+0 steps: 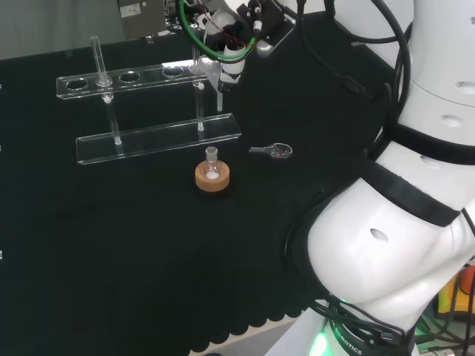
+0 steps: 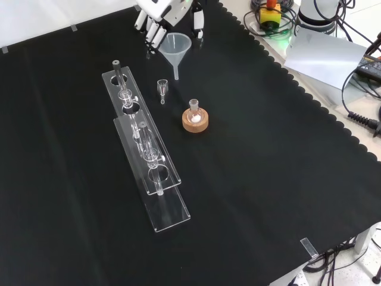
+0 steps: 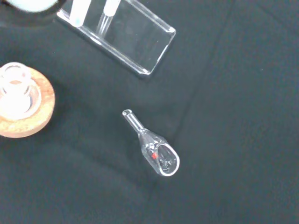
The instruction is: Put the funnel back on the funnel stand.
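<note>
Front view, top centre: hand [image 2: 162, 13] w/ fingers curled round the funnel [image 2: 176, 46], held upright, spout down, clear of the cloth. Funnel stand [image 2: 146, 158] runs diagonally left of centre; funnel not on it.

Head view, top centre: funnel [image 1: 215, 73] just beside the stand's right end [image 1: 197, 70], partly hidden by hand [image 1: 236, 46] and cables.

Wrist view shows small glass scoop [image 3: 152, 148], a red speck inside, lying alone; flask in cork ring [image 3: 23, 105] cut off at left edge. Flask contents hard to make out.
</note>
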